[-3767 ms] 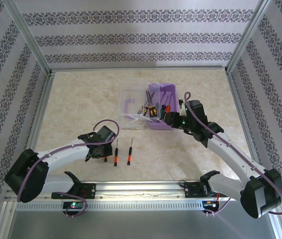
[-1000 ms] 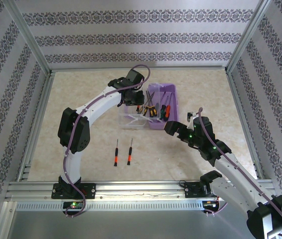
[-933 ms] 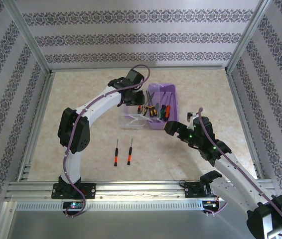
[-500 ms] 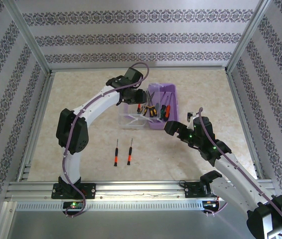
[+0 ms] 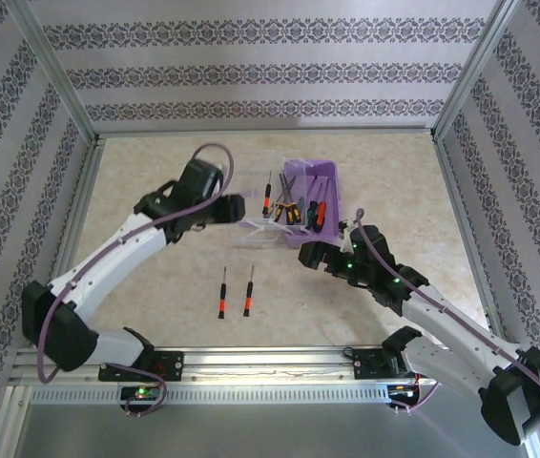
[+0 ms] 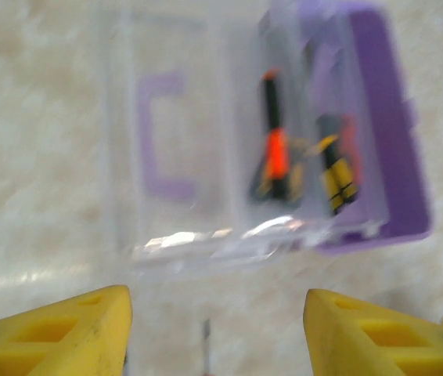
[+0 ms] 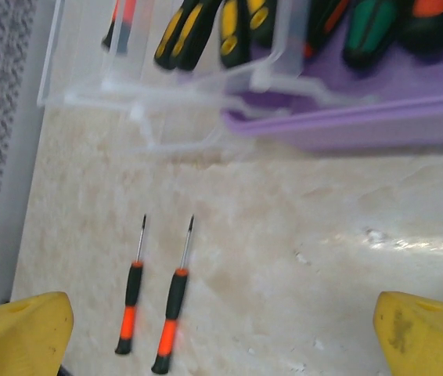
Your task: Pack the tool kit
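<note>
Two screwdrivers out, the others in the box

Two loose screwdrivers (image 5: 221,294) lie side by side on the table (image 5: 155,172), lower centre. The purple box (image 5: 325,181), upper centre, its clear lid (image 5: 251,232) open, holds several more. The left gripper (image 5: 235,206) and the right gripper (image 5: 308,256) stand open, empty.

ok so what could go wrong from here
Some screwdrivers lie half on the open lid, not fully in the purple box, so closing it may jam or spill them. The two screwdrivers on the table lie close together; gripping one may knock the other.
</note>
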